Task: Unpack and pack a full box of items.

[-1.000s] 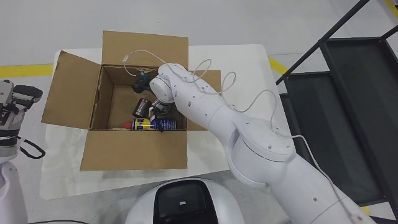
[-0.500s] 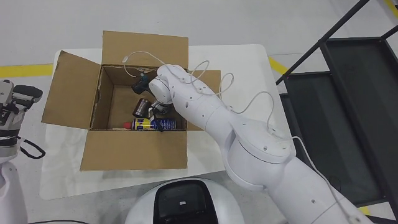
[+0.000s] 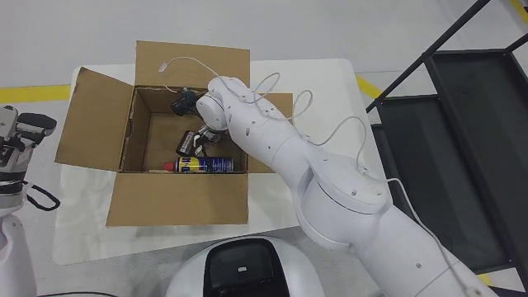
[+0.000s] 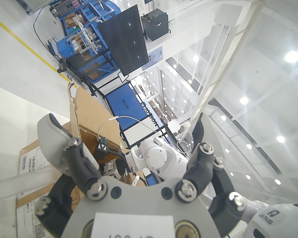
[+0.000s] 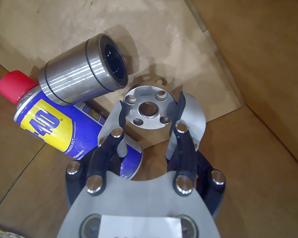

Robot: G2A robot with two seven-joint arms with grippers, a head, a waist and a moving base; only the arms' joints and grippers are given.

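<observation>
Steel flanged disc point(image 5: 146, 111) pinched across its rim by right gripper point(image 5: 150, 112), holed face toward the wrist camera, inside cardboard box point(image 3: 177, 202). Spray can point(image 5: 64, 125) lies flat, long axis along box's near wall, red cap to robot's left. Steel cylinder point(image 5: 82, 77) on its side, leaning on can, open end toward disc. Left gripper point(image 4: 125, 127) spread wide, holding nothing, off table's left edge. White table point(image 3: 313, 82), grey floor point(image 3: 330, 8), yellow line point(image 3: 33, 92), black rack point(image 3: 462, 132) on the right.
</observation>
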